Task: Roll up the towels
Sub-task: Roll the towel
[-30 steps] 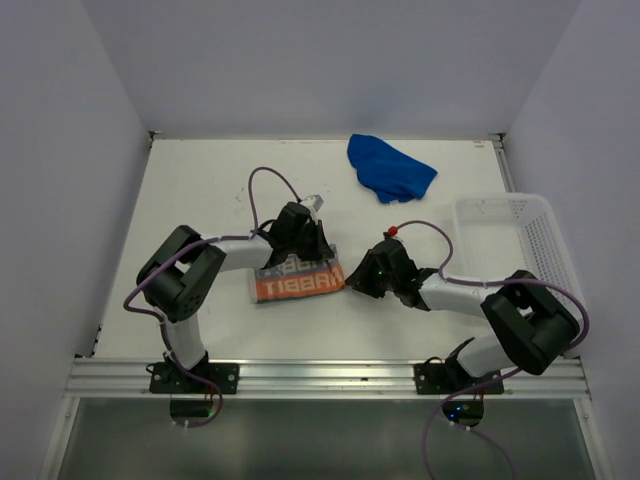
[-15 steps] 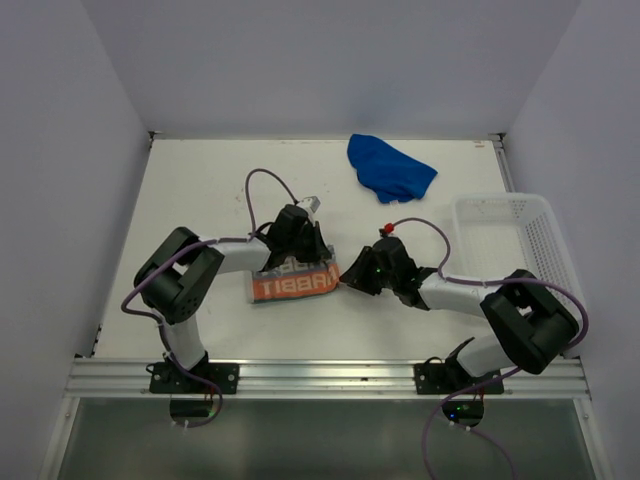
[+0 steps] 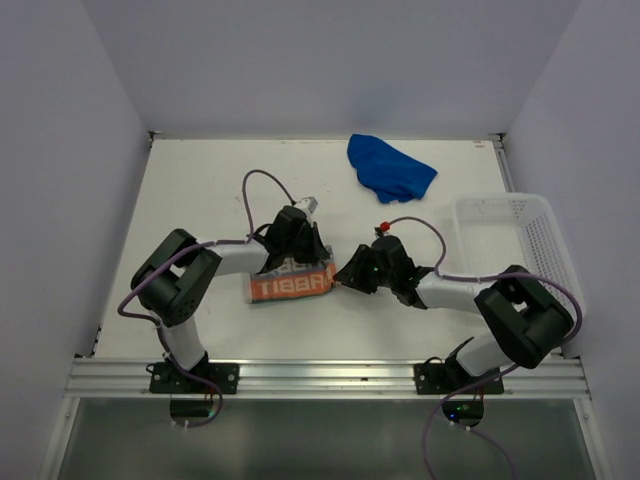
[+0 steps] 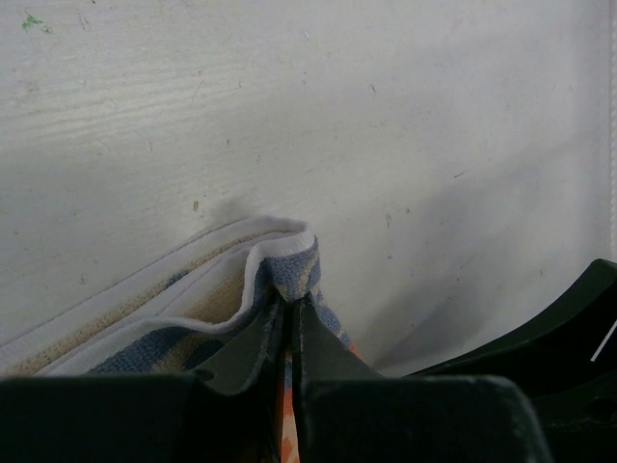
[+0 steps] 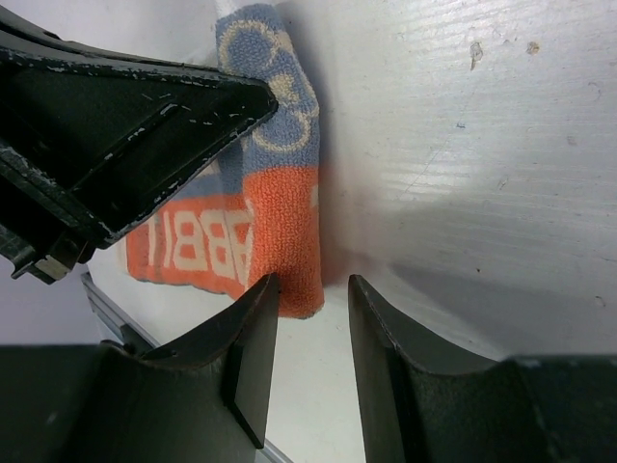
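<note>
Orange, grey-blue and white, the patterned towel [image 3: 290, 286] lies folded into a short band on the white table [image 3: 200, 200], near the front and between the two arms. Its block lettering faces up along the near, orange side.

The left gripper [image 3: 303, 263] comes down on the far edge of this towel. In the left wrist view its fingers [image 4: 258, 340] are clenched tight on a raised fold of the cloth [image 4: 174, 318], and the white hem curls up and over just ahead of the tips. The rest of the towel lies flat on the table to the left of the pinch.

The right gripper [image 3: 342, 280] sits low at the towel's right-hand end. Its fingers [image 5: 253, 328] are parted, with a clear gap between them. In the right wrist view the orange corner of the towel [image 5: 280, 212] reaches the mouth of that gap. Neither finger presses on it, so the cloth is not grasped on this side.

Well apart, at the far side of the table, the plain bright blue towel [image 3: 390, 168] lies in a loose crumpled heap. A white mesh basket [image 3: 545, 245] stands at the right edge of the table, beside the right arm.
</note>
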